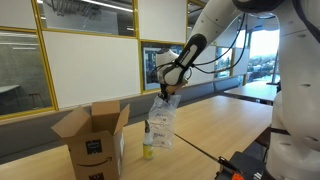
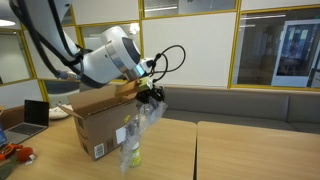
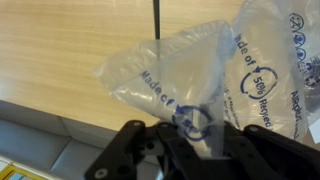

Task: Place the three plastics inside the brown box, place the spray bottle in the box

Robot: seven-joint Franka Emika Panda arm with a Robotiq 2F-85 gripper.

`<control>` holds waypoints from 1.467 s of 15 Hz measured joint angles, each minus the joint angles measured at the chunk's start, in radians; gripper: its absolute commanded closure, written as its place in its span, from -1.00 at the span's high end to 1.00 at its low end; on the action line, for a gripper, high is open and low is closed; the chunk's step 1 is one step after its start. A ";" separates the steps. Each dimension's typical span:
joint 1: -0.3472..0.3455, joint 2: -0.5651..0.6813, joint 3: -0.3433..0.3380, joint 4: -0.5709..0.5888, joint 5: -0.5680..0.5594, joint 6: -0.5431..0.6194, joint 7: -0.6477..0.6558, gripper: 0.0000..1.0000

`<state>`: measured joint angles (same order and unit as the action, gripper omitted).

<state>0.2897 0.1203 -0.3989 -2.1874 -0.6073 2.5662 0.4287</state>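
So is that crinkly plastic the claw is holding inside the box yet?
Out. The plastic hangs from the shut claw beside the brown box, not inside it.

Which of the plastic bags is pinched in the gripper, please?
The bag in mid wrist view: its edge runs into the shut gripper, while the other bag shows to its right, outside the jaws.

Bright daylight; low-res; wrist pic soft.

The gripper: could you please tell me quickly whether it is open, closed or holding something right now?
Gripper: closed, holding a clear plastic bag that hangs below it.
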 measured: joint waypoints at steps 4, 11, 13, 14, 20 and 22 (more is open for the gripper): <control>-0.081 -0.022 0.160 0.100 -0.011 -0.130 0.003 -0.72; -0.144 -0.001 0.304 0.241 -0.009 -0.205 -0.015 -0.72; -0.148 0.020 0.324 0.290 -0.008 -0.218 -0.026 -0.72; -0.148 0.033 0.334 0.320 -0.008 -0.227 -0.033 -0.72; -0.123 0.117 0.390 0.511 -0.012 -0.302 -0.075 -0.72; -0.108 0.151 0.399 0.569 -0.012 -0.318 -0.091 -0.72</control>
<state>0.1812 0.2717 0.0005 -1.6182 -0.6198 2.2487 0.3378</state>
